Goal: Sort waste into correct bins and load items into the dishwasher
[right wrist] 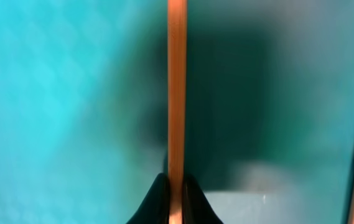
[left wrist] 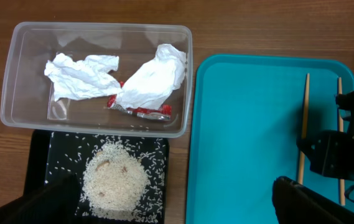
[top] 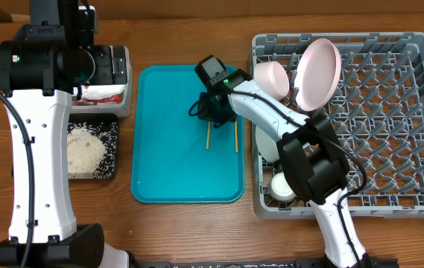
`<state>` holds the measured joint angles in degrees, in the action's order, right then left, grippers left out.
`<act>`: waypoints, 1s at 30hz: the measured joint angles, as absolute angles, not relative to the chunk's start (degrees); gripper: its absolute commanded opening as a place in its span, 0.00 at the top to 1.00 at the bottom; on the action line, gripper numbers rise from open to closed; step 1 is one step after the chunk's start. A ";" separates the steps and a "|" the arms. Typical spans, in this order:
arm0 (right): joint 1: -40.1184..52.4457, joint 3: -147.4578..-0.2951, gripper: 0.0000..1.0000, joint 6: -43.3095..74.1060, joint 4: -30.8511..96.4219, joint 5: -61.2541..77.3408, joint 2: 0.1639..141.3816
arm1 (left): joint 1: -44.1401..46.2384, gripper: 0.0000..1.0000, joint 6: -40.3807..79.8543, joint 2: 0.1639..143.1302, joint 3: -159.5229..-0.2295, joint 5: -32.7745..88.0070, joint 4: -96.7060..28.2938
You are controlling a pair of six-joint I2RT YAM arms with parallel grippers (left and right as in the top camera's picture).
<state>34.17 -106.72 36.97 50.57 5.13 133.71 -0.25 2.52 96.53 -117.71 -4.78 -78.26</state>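
Note:
My right gripper (right wrist: pixel 176 194) is shut on one wooden chopstick (right wrist: pixel 177 87) low over the teal tray (top: pixel 167 149); it also shows in the overhead view (top: pixel 210 112). The second chopstick (top: pixel 236 135) lies on the tray beside it. My left gripper (left wrist: pixel 172 210) is open and empty, above the bins. The clear tub (left wrist: pixel 189 81) holds two crumpled napkins (left wrist: pixel 80 74) and a red-marked wrapper (left wrist: pixel 142 111). The black tray (left wrist: pixel 58 149) holds a heap of rice (left wrist: pixel 114 180). The grey dish rack (top: pixel 390 119) holds the pink plate (top: pixel 317 72), a bowl (top: pixel 271 77) and a cup (top: pixel 280 186).
The teal tray lies between the bins and the rack, on a wooden table (top: pixel 189 231). My left arm (top: pixel 36 149) covers part of the bins in the overhead view. My right arm (top: pixel 308 164) crosses the rack's left side.

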 measured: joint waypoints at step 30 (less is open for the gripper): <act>34.85 -120.84 0.96 31.33 97.06 -14.37 98.41 | -0.25 0.00 2.50 96.53 -117.71 -4.78 -78.24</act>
<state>34.85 -120.84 31.33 97.06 -14.37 98.41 -0.25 2.50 96.53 -117.71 -4.78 -78.24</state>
